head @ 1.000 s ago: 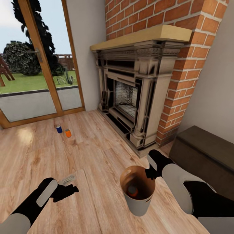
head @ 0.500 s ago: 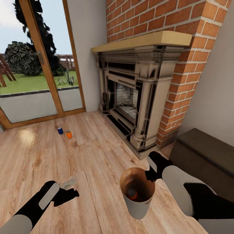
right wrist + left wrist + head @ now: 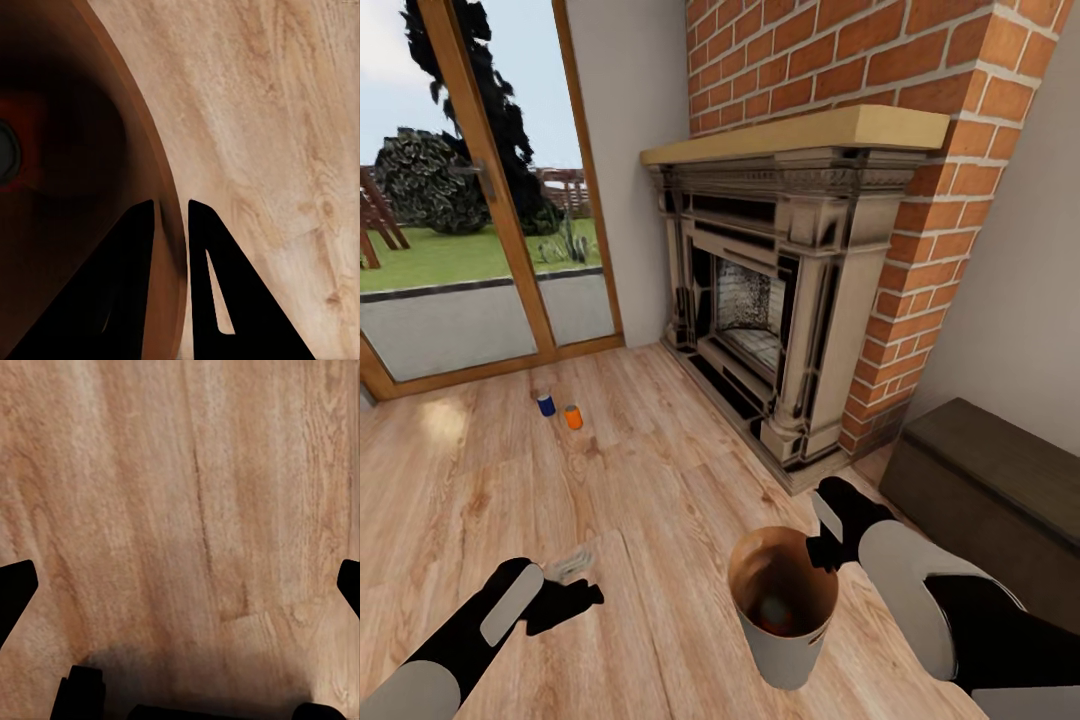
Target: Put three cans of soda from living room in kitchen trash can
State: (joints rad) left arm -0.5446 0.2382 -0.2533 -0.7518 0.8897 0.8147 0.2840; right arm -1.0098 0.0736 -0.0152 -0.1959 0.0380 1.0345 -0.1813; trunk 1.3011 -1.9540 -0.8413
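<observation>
My right end effector (image 3: pixel 823 546) pinches the bin (image 3: pixel 784 640) rim, one orange can (image 3: pixel 773 612) inside, my left end effector (image 3: pixel 582 597) spread wide, two cans (image 3: pixel 559 411) far ahead on the floor (image 3: pixel 660 480).

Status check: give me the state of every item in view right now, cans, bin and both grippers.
Bin: upright, held by its rim.
Orange can in bin: inside, at the bottom.
Blue can: upright on the floor, near the glass doors.
Orange can: upright on the floor beside the blue one.
Right gripper: jaws clamped on the bin's rim.
Left gripper: jaws open, empty.
</observation>
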